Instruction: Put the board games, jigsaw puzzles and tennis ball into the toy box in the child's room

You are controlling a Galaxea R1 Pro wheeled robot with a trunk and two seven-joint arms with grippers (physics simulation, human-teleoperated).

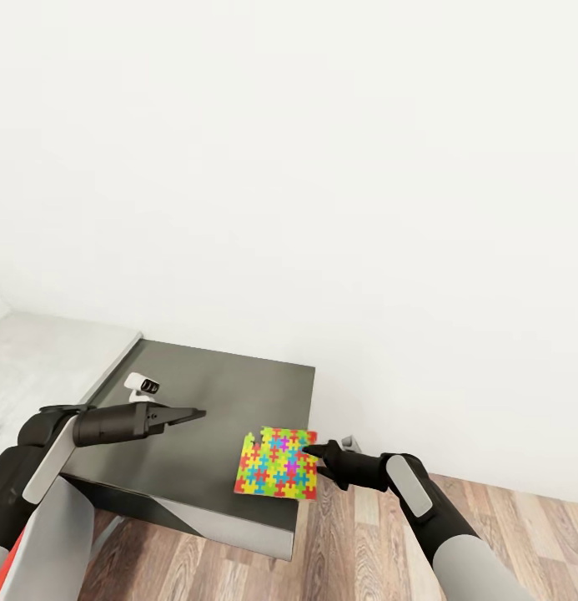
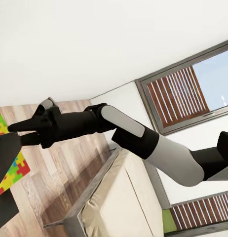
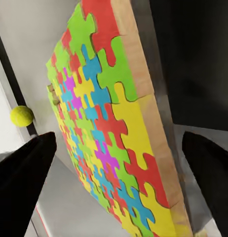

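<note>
Between the right pincer's [image 3: 114, 163] spread tips, a flat wood-edged jigsaw puzzle [image 3: 101, 123].

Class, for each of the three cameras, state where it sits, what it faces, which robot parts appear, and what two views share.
Head view: on the robot's head, looking down at the dark side unit, the jigsaw puzzle, both arms.
Left wrist view: on the left arm, facing the right gripper, bed, windows.
Right wrist view: on the right arm, facing the jigsaw puzzle, a tennis ball; both fingers frame it.
Shared: all three views show the puzzle.
</note>
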